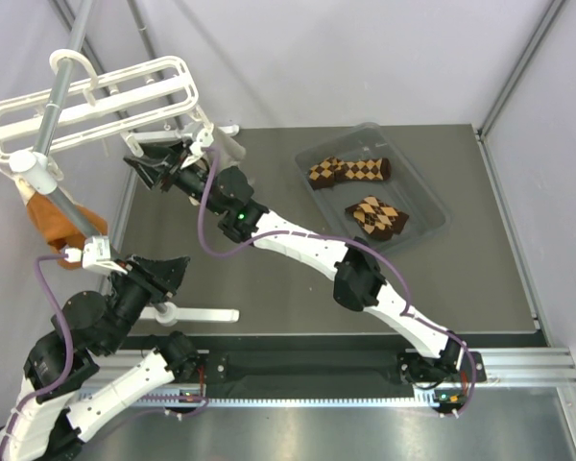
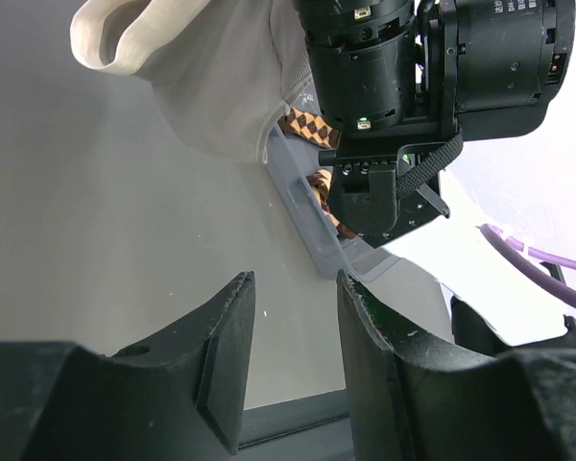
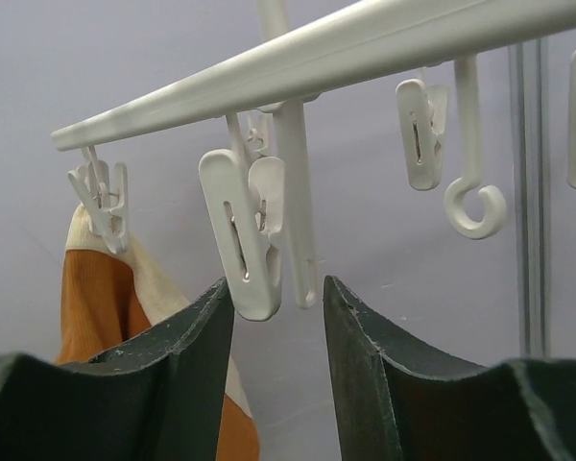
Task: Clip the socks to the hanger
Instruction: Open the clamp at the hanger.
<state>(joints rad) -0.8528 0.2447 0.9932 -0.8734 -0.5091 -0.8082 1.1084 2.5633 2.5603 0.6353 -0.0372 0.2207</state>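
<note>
Two argyle socks [image 1: 350, 171] [image 1: 376, 216] lie in a clear tray [image 1: 432, 206] at the back right; the left wrist view catches them [image 2: 309, 125] behind the right arm. The white hanger [image 1: 96, 101] hangs at the back left. My right gripper [image 1: 142, 165] reaches up under it, open; in its wrist view the gripper [image 3: 276, 298] has the lower tip of a white clip [image 3: 242, 240] just above its gap, close to the left finger. My left gripper [image 1: 173, 264] is low at the left, open and empty [image 2: 293, 317].
A grey pole [image 1: 62, 77] carries the hanger. An orange sock [image 1: 62, 219] [image 3: 96, 298] hangs clipped at its left end, a grey-beige sock [image 1: 232, 146] [image 2: 211, 77] at its right. More clips [image 3: 420, 130] and a small hook [image 3: 475, 206] dangle from the bar [image 3: 365, 38].
</note>
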